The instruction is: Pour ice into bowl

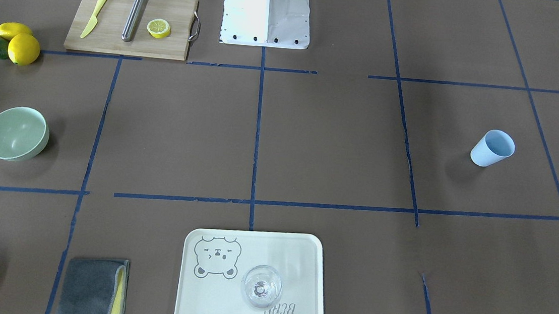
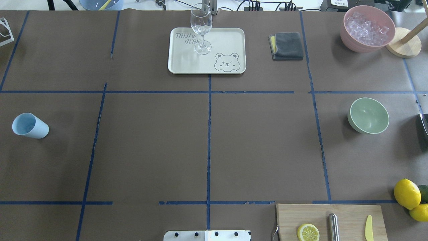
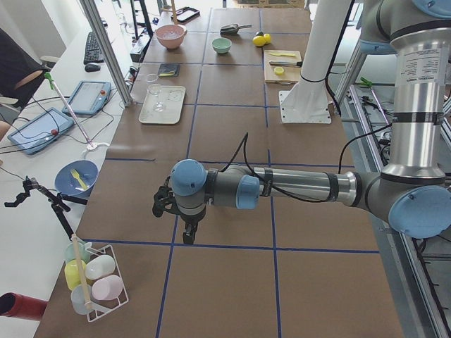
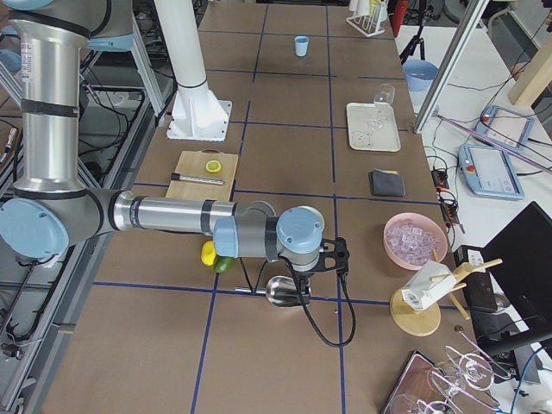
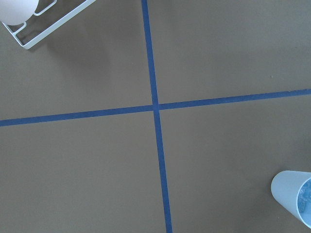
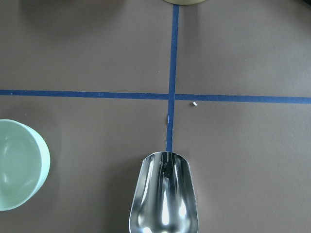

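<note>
The mint-green bowl [image 2: 368,115] stands empty on the table's right side, also seen as the bowl [image 1: 16,134] and at the left edge as the bowl [image 6: 17,170]. A light blue cup [image 2: 30,125] stands far to the left. In the left wrist view, small glassy bits of ice [image 5: 306,200] show inside the cup [image 5: 294,194]. My right gripper [image 4: 304,280] hovers beyond the bowl with a shiny metal scoop [image 6: 164,194] under it, and the scoop is empty. My left gripper [image 3: 187,229] hangs over bare table near the cup. Both are open.
A pink bowl [image 2: 367,28] of whitish ice sits at the far right, next to a wooden stand [image 2: 403,47]. The tray [image 2: 230,36] carries a wine glass [image 2: 201,28], with a grey cloth [image 2: 287,46] beside it. A cutting board [image 1: 129,22], lemons [image 1: 21,46] and a cup rack [image 3: 95,278] are also out.
</note>
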`<state>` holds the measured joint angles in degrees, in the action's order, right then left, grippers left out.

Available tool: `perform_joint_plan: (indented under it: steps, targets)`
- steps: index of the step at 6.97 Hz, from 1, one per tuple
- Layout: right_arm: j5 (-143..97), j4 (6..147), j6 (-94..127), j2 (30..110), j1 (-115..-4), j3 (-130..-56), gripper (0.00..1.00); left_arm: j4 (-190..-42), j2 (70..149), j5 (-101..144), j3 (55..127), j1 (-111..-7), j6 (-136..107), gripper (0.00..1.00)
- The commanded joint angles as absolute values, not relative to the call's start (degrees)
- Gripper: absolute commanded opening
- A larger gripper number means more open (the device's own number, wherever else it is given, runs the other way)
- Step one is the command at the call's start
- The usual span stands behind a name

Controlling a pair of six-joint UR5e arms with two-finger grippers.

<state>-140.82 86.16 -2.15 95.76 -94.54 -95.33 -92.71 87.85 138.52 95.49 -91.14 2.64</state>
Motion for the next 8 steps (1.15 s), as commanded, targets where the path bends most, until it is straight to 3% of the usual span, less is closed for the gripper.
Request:
perform_joint_plan:
  steps: [1, 3, 5, 8]
  targets:
    - [-140.0, 86.2, -2.1, 95.6, -94.5, -95.4, 1.00, -93.2, 87.9, 138.2, 95.4, -91.1, 2.7, 1.00]
    - [-139.7, 85.9, -2.4, 94.4, -92.3, -95.4, 1.00, -95.0, 89.3, 138.1, 97.8, -91.0, 2.5, 1.00]
    - [-140.4, 85.4, -2.0, 88.3, -90.3, -93.3, 1.00, -101.6, 92.7, 137.9, 102.6, -90.5, -1.3, 1.00]
    - [-145.6, 79.2, 12.1, 89.6, -81.8, -93.1, 1.00, -118.9, 88.8, 130.4, 104.8, -84.1, -13.5, 1.00]
